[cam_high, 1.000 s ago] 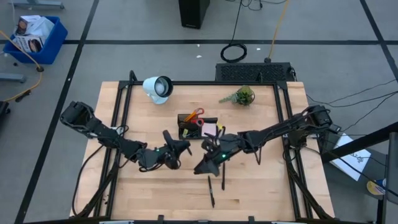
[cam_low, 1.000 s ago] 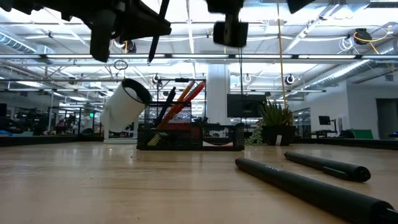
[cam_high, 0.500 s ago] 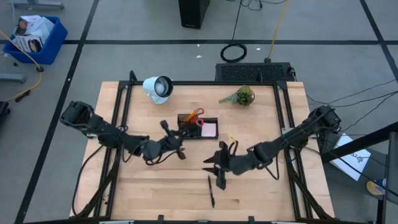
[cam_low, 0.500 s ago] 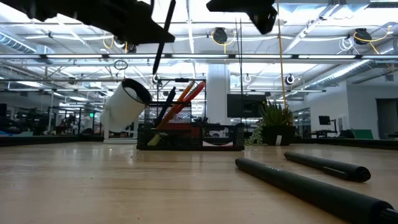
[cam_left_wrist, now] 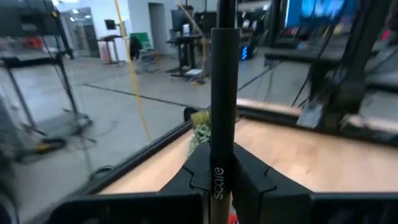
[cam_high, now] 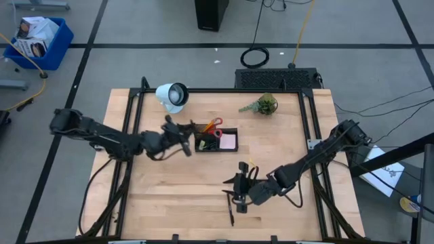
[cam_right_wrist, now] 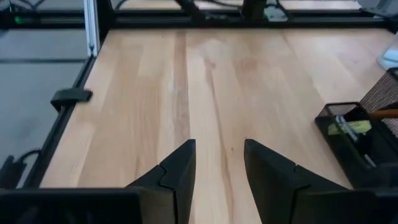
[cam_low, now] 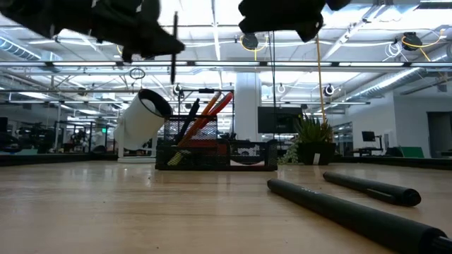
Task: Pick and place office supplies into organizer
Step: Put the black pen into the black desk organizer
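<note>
My left gripper (cam_high: 179,133) hovers just left of the black organizer (cam_high: 215,139), shut on a black pen (cam_low: 174,53) that also shows in the left wrist view (cam_left_wrist: 222,106). The organizer holds red-handled scissors (cam_high: 214,126), a pink sticky-note pad (cam_high: 229,141) and orange pencils (cam_low: 212,109) leaning in its taller section. My right gripper (cam_right_wrist: 217,165) is open above the table's near middle (cam_high: 239,191), over two black pens (cam_low: 346,210) (cam_low: 371,189) that lie flat on the wood; the high view shows one of them (cam_high: 230,213). My left gripper pinches the pen's shaft (cam_left_wrist: 222,165) between its two fingers, which lie across it and come roughly level from the table's left. The pen stands about upright and lifted clear, with its ends (cam_low: 172,76) sticking out above and below the fingers.
A white round lamp (cam_high: 171,96) stands near the far left corner and a small green plant (cam_high: 263,104) near the far right. A black mesh panel (cam_high: 278,78) lies beyond the far edge. Bare wood spreads around the right gripper (cam_right_wrist: 186,74).
My left gripper has carried the pen toward the far edge, up to the organizer's left side, and the pen has turned from slanted to about upright. My right gripper has come down a little and shifted only slightly, over the pens lying on the table.
</note>
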